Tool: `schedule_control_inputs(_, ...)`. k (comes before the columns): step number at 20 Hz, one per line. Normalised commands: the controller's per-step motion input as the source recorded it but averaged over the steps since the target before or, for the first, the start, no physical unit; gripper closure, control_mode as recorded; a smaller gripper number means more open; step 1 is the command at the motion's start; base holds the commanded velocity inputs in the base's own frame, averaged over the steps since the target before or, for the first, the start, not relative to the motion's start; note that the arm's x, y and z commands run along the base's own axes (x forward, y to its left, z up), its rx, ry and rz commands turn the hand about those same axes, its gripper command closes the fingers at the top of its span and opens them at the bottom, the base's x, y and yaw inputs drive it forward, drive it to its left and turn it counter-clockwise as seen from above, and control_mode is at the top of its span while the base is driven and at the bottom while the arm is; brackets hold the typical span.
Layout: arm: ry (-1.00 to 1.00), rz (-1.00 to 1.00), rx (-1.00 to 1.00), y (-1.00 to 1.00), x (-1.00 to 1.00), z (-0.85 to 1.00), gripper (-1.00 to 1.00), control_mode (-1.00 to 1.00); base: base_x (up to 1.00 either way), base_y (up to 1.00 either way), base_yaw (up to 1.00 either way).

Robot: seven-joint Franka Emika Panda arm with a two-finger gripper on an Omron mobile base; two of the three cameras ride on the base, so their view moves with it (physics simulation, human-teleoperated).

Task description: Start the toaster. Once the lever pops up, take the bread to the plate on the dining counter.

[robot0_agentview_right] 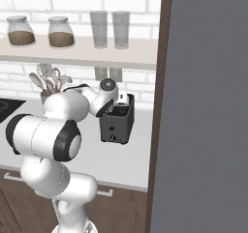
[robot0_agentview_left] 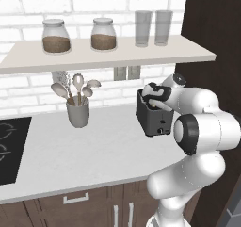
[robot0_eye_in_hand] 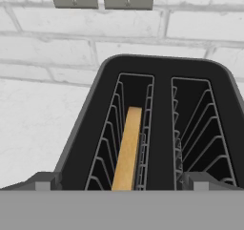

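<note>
Toaster (robot0_agentview_left: 153, 117) first: it stands on the pale grey worktop (robot0_agentview_left: 94, 150) against the white brick wall (robot0_agentview_left: 28, 4), near the dark tall cabinet (robot0_agentview_right: 203, 106). Bread (robot0_eye_in_hand: 127, 148) sits upright on edge in its left slot, seen from the hand view; the right slot holds nothing but wire guides. The claw (robot0_eye_in_hand: 121, 186) hangs just above the slots with its jaws spread wide, gripping nothing. No writing is legible anywhere. A utensil cup (robot0_agentview_left: 78, 112) stands to the left, a cooktop (robot0_agentview_left: 9, 148) further left, and jars (robot0_agentview_left: 56, 35) and glasses (robot0_agentview_left: 143, 28) line the shelf (robot0_agentview_left: 117, 54) above.
</note>
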Motion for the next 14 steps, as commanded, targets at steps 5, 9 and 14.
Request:
schedule_control_inputs(5,0.00,0.00,0.00,0.00,0.00,0.00,-1.00,-1.00,0.00,0.00,0.00)
schedule_control_inputs(9,0.00,0.00,0.00,0.00,0.00,0.00,-1.00,-1.00,0.00,0.00,0.00)
schedule_control_inputs(14,0.00,0.00,0.00,0.00,0.00,0.00,-1.00,-1.00,0.00,0.00,0.00)
